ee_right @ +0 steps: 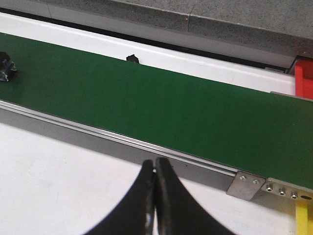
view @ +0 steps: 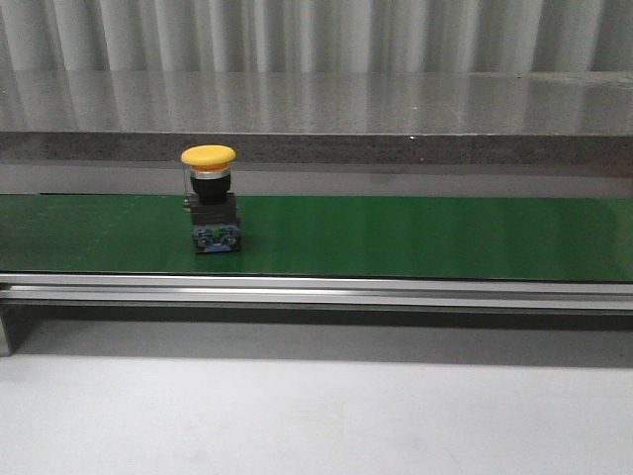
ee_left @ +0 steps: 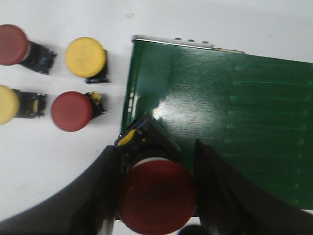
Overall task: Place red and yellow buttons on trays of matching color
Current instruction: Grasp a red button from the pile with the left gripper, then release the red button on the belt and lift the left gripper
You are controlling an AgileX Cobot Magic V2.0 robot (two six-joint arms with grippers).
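While no button rests on a tray yet, we judge the task barely begun. At the far left of the left wrist view, four spare buttons wait on the white table (ee_left: 58,166): a red one (ee_left: 11,44) at upper left, a yellow one (ee_left: 86,57) beside it, another yellow (ee_left: 7,104) and another red (ee_left: 72,111) below. Lower centre, our left gripper (ee_left: 157,188) has its jaws closed around a red button (ee_left: 156,197) at the edge of the green belt (ee_left: 234,112). In the front view a yellow button (view: 209,156) stands upright on the belt, left of centre. Our right gripper (ee_right: 156,196) holds nothing, fingers pressed together. A red tray (ee_right: 304,76) edge shows at the far right; sorting remains.
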